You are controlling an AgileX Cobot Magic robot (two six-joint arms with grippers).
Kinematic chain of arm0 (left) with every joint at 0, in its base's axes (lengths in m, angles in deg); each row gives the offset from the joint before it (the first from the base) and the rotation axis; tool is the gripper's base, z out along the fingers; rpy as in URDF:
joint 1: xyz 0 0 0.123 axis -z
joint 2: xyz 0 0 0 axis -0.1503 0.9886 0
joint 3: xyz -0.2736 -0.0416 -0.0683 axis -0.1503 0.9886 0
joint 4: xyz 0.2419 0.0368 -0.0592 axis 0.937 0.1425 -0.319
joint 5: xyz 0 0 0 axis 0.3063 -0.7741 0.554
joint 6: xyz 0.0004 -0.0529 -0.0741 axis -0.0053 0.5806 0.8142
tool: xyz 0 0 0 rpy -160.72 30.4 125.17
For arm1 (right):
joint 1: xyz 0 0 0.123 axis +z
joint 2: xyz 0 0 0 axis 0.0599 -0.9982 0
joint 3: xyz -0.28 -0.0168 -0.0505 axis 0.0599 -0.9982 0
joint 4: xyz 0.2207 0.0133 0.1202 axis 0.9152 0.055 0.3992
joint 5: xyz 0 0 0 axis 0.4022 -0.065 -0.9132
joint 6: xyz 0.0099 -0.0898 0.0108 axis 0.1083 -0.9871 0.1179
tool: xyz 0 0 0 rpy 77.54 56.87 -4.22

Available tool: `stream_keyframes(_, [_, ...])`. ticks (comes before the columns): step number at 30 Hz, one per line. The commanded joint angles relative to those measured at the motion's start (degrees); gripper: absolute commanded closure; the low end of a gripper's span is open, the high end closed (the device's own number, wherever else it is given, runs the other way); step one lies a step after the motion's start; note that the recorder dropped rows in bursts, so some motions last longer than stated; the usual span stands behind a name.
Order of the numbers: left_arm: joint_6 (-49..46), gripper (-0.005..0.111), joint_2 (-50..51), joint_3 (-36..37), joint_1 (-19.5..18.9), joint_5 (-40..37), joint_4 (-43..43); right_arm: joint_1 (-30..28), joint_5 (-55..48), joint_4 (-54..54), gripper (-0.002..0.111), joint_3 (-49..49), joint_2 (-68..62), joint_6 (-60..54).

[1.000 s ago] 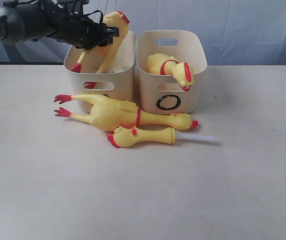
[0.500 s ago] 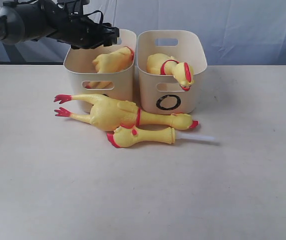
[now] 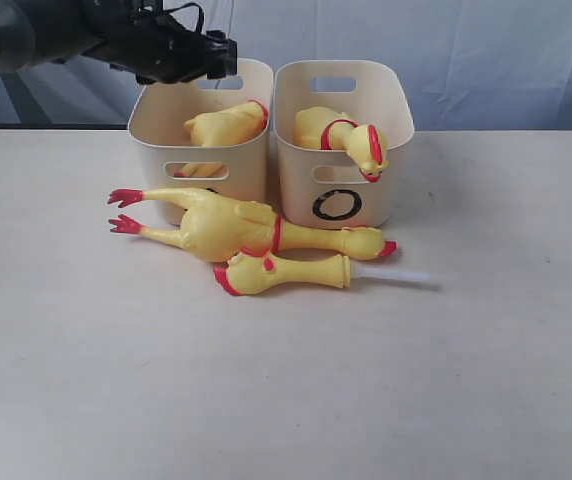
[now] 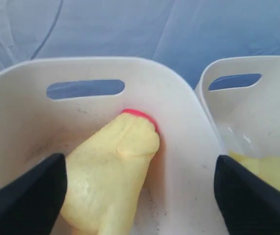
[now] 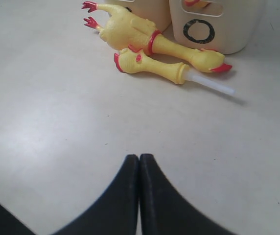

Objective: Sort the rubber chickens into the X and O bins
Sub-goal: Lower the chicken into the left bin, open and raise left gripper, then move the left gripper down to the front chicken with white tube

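Drop seemingly done: left gripper (image 3: 204, 57) wide open, empty, over floppy yellow rubber chicken (image 3: 224, 127) in eleven-o'clock cream plastic tub (image 3: 248, 172); right gripper (image 5: 139, 162) shut; next, probably whole yellow chicken (image 3: 236, 228) near the centre.

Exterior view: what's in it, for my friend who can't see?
Two cream bins sit side by side: the left bin holds a yellow chicken, the O bin a second chicken. A whole chicken and a neck piece with a white tube lie in front, and the left gripper hovers over the left bin.
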Motion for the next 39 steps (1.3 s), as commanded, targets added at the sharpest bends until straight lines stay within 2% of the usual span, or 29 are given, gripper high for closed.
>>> stream_keyframes(1, [-3.06, 0.030, -5.51, -0.44, 0.21, -2.85, 0.35, -0.03, 0.30, -0.71, 0.109, -0.30, 0.34, -0.11])
stream_keyframes(5, [-6.19, 0.041, -8.81, -0.44, 0.21, -9.17, 1.53, -0.03, 0.30, -0.83, 0.109, -0.30, 0.34, -0.11])
stream_keyframes(11, [-7.36, 0.070, -12.02, -0.44, 0.21, -23.47, 8.95, -0.03, 0.30, -0.83, 0.109, -0.30, 0.34, -0.11])
stream_keyframes(14, [-7.05, 0.082, -12.97, -0.44, 0.21, -29.85, 9.90, -0.03, 0.30, -0.83, 0.109, -0.30, 0.34, -0.11])
stream_keyframes(22, [-7.16, 0.084, -13.70, -0.05, 0.43, -44.13, 10.35, -0.03, 0.30, -0.83, 0.109, -0.30, 0.34, -0.11])
stream_keyframes(24, [-7.47, 0.084, -14.97, 1.35, 1.18, -44.28, 10.51, -0.03, 0.19, -0.83, 0.109, -0.30, 0.34, -0.11])
stream_keyframes(31, [-8.19, 0.084, -22.29, 9.45, 9.21, -40.80, 21.58, -0.03, 0.19, -0.83, 0.109, -0.30, 0.34, -0.11])
stream_keyframes(36, [-8.19, 0.084, -26.10, 15.89, 13.43, -36.60, 26.05, -0.03, 0.19, -0.83, 0.109, -0.30, 0.34, -0.11])
stream_keyframes(39, [-8.08, 0.084, -29.19, 22.82, 18.78, -31.84, 31.16, -0.03, 0.19, -0.83, 0.109, -0.30, 0.34, -0.11])
